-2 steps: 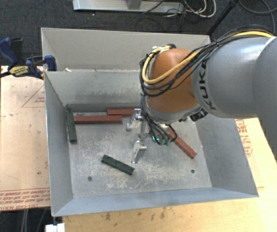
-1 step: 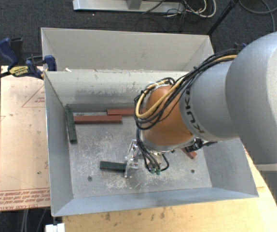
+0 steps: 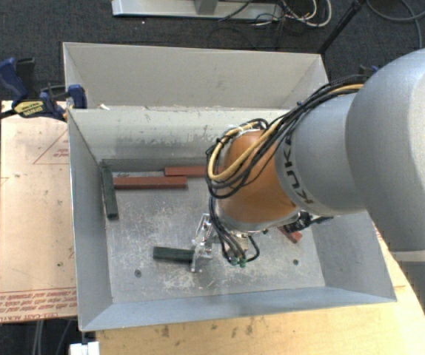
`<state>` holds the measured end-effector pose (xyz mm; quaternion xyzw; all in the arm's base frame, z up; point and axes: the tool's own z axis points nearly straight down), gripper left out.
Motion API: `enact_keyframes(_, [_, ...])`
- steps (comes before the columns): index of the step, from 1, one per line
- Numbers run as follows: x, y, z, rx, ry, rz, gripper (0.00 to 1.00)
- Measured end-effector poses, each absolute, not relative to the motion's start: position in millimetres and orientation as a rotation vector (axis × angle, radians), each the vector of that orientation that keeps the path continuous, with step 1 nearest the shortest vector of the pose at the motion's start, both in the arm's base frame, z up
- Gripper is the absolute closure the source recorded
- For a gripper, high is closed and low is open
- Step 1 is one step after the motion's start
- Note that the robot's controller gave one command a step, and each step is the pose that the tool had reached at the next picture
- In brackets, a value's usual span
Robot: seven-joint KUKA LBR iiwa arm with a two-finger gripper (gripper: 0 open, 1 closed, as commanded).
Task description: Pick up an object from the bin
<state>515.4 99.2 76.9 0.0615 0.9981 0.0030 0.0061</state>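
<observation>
The claw is down at the floor of the grey metal bin, and the thing that matters lies directly to its left: a small dark grey-green flat block. The block's long axis runs left to right, so it points straight at the claw, with its near end touching the claw's tip or tucked just under it. The metal parts there overlap the block's end, so I cannot tell which. For the same reason I cannot tell whether the claw is released or clenched, and nothing can be seen gripped in it. My judgement is that a grasp here depends on closing across the block's narrow width, at right angles to that long axis. The claw meets the block at its very end, not its middle, so a closure may pinch only the end and let the piece swing or slip. Everything else is well apart from the claw. A long dark grey bar lies up and to its left against the bin's wall, and two reddish-brown strips lie staggered to the right of the bar's upper part near the back. A small red thing sits to the claw's right, half hidden beneath the orange wrist cover.
</observation>
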Motion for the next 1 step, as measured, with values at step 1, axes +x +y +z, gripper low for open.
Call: enact_keyframes(1, [508.9, 91.2, 212.6, 0.177, 3.135, 0.002, 1.0])
